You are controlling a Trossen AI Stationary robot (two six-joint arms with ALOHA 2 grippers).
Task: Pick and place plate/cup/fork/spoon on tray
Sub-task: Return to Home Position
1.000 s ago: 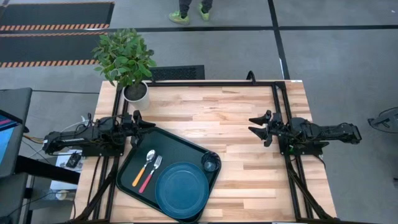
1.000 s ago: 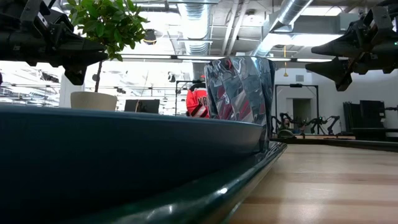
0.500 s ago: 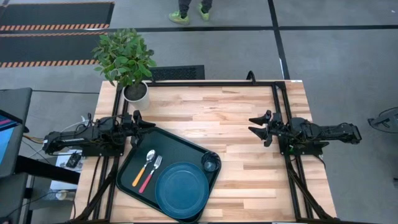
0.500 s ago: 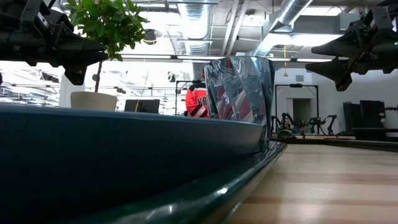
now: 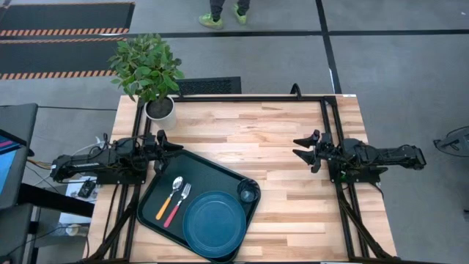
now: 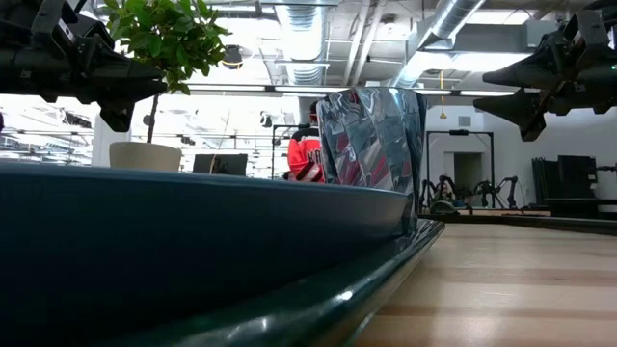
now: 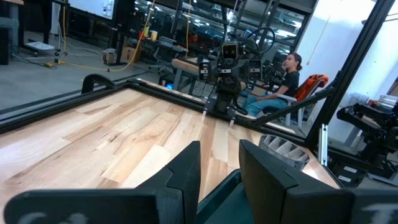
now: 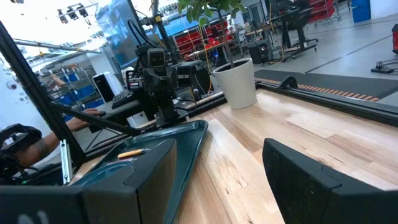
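The dark-green tray (image 5: 157,198) lies at the table's near left. On it rest the dark-blue plate (image 5: 214,224), the small cup (image 5: 248,194) at its right corner, the orange-handled spoon (image 5: 168,198) and the pink-red-handled fork (image 5: 178,204) side by side. In the low view the plate (image 6: 193,222) and the upright cup (image 6: 371,140) fill the foreground. My left gripper (image 5: 176,145) hovers open just past the tray's far left edge, and it also shows in its wrist view (image 7: 219,168). My right gripper (image 5: 299,147) hovers open at the table's right, empty, as its wrist view (image 8: 217,174) shows.
A white pot with a green plant (image 5: 160,110) stands at the table's far left corner. Bare wood (image 5: 278,132) lies between the two grippers. A person's feet (image 5: 223,17) show beyond the far edge; a seated person (image 7: 289,74) and a hand (image 8: 81,115) show beyond the table.
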